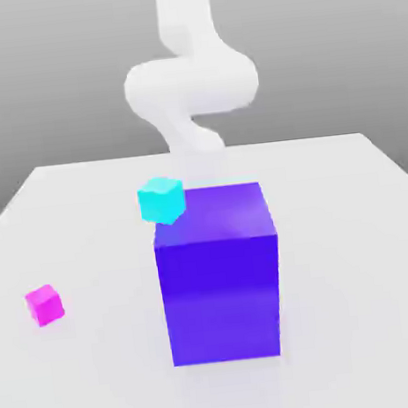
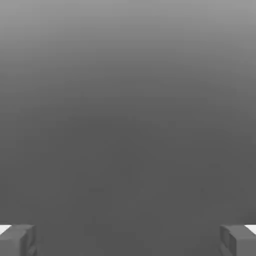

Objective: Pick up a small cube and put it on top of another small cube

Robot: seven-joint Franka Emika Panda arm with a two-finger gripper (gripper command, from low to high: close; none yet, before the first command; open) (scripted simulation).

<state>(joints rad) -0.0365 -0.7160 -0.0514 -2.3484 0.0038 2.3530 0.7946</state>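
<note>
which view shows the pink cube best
The exterior view: there the pink cube sits whole and unblocked on the table, toward that view's left, beside the big blue block. In the hand view I can't make it out.

Exterior view bright, washed-out; hand view dim.

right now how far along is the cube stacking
Nothing looks done: the magenta cube sits on the white table, well apart from the cyan cube. Nothing is in hand, as the gripper stands open with nothing between its fingers. Everything seems left: grasping the magenta cube, lifting it and setting it on the cyan one.
</note>
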